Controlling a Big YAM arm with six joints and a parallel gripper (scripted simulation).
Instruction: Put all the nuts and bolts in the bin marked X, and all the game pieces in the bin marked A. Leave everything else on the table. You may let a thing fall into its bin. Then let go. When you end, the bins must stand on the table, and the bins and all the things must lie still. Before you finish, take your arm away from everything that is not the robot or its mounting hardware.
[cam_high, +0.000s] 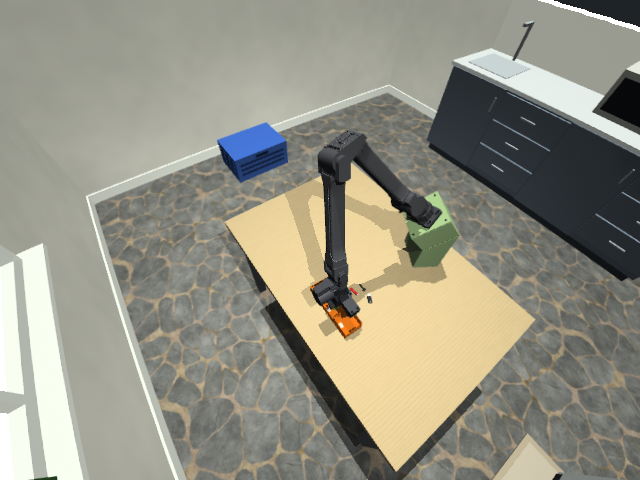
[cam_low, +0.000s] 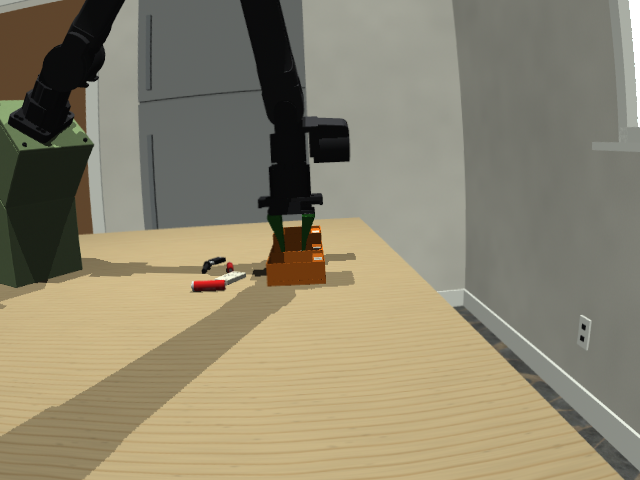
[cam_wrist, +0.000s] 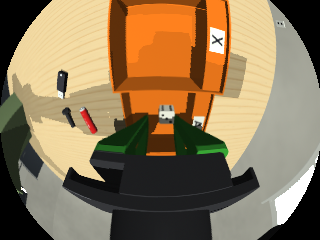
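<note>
Orange bins (cam_low: 296, 260) stand in a row near the table's edge, also in the top view (cam_high: 345, 322). In the wrist view the far bin (cam_wrist: 160, 47) bears an X label (cam_wrist: 216, 40) and looks empty. My gripper (cam_wrist: 161, 119) is open, with its green fingers (cam_low: 293, 238) reaching down into the nearer bin (cam_wrist: 163, 127). That bin's label (cam_wrist: 199, 120) is too small to read. A small grey-white piece (cam_wrist: 166, 114) lies loose in this bin just beyond my fingertips, touching neither finger.
Left of the bins lie a red cylinder (cam_low: 207, 285), a white flat piece (cam_low: 230, 277), a small red piece (cam_low: 229, 266) and a black piece (cam_low: 212, 264). A black-and-white piece (cam_wrist: 62, 83) lies farther out. The green arm base (cam_low: 36, 196) stands at the left.
</note>
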